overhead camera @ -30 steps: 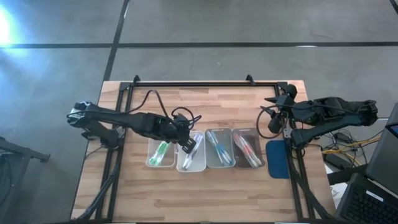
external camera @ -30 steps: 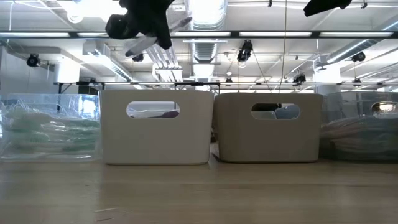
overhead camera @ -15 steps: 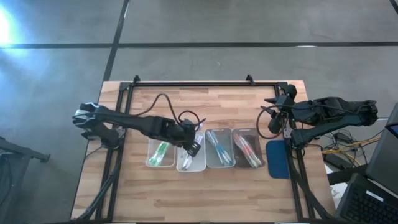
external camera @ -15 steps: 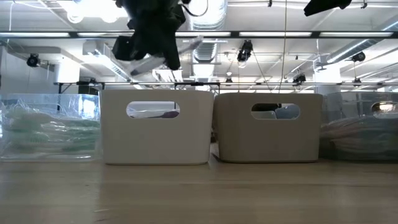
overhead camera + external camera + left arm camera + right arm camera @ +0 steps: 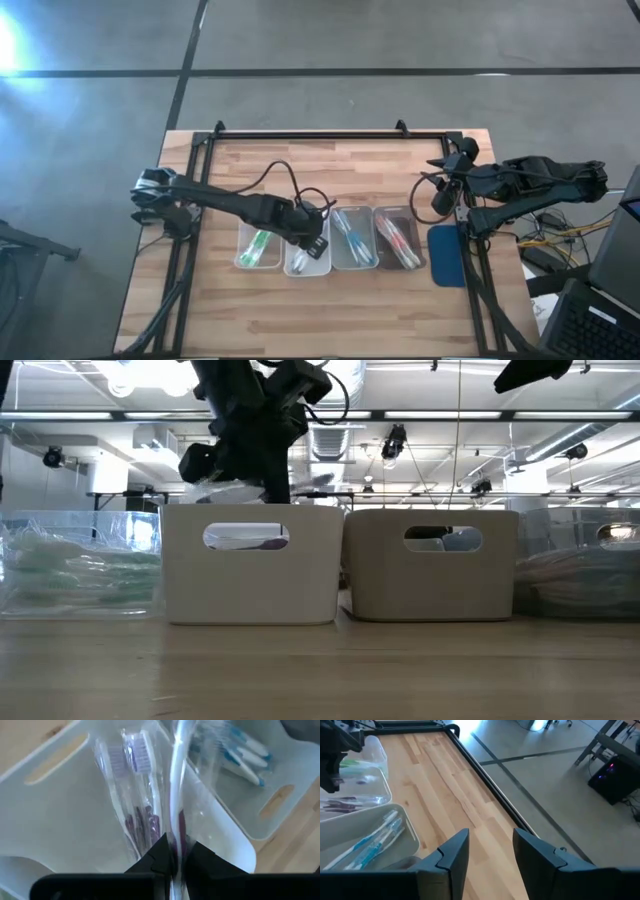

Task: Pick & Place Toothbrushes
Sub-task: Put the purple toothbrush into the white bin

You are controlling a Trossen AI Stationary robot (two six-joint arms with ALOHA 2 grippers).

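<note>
Four trays stand in a row on the wooden table. They hold green [image 5: 258, 245], purple [image 5: 134, 775], blue [image 5: 351, 236] and red [image 5: 398, 240] toothbrushes, lying flat. My left gripper [image 5: 313, 238] hangs over the second tray [image 5: 324, 268], shut on a wrapped toothbrush with a white and purple handle [image 5: 176, 780]. In the low view this gripper [image 5: 250, 455] sits just above that tray's rim. My right gripper [image 5: 490, 852] waits open over the table's right side [image 5: 441, 197], with nothing between its fingers. My left gripper pinches the wrapped toothbrush between its two fingers, at the purple part of the handle [image 5: 178, 827]. The fingers slant down from the table's left side. The toothbrush runs on straight ahead of the fingertips over the tray. Whether its far end touches the tray, I cannot tell.
A dark blue pad [image 5: 447, 255] lies to the right of the red tray. A black frame rail [image 5: 320, 134] runs along the table's far edge. Bare wood [image 5: 330, 175] stretches between the trays and that rail.
My left gripper has gone down and toward the table's right and near edges, staying over the second tray. It has carried the toothbrush along, which now lies flatter and close to the tray's rim.
</note>
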